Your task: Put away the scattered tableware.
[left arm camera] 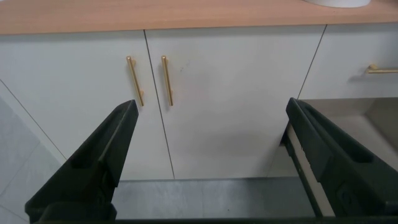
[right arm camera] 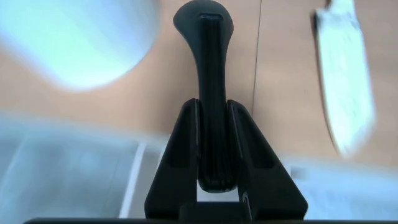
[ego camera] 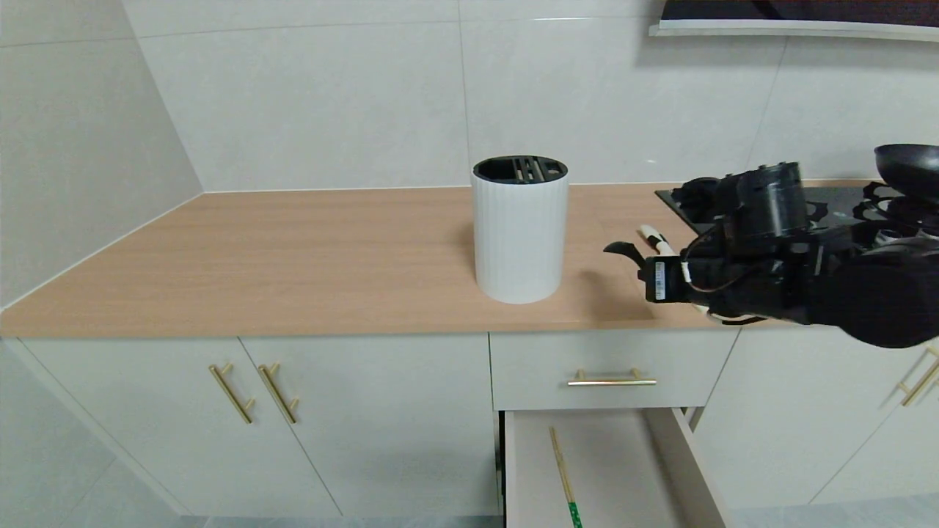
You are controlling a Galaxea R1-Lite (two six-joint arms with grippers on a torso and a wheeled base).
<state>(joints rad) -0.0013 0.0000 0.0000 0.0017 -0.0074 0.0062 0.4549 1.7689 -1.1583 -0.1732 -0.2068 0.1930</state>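
A white ribbed utensil holder (ego camera: 520,235) with a black slotted top stands upright mid-counter; it shows as a pale blur (right arm camera: 74,43) in the right wrist view. My right gripper (ego camera: 648,273) hovers over the counter's front edge, right of the holder, shut on a black-handled utensil (right arm camera: 209,68). The curved handle end (ego camera: 622,250) points toward the holder. A white knife-like utensil (ego camera: 653,238) lies on the counter just behind the gripper, its pale blade (right arm camera: 345,81) beside the held handle. My left gripper (left arm camera: 211,155) hangs low in front of the cabinet doors, open and empty.
Below the counter a drawer (ego camera: 671,462) is pulled out with chopsticks (ego camera: 562,469) lying in it. A closed drawer (ego camera: 611,370) sits above it. A black stove (ego camera: 843,202) with a dark pan (ego camera: 910,165) is at the far right. Gold door handles (left arm camera: 149,81) face the left gripper.
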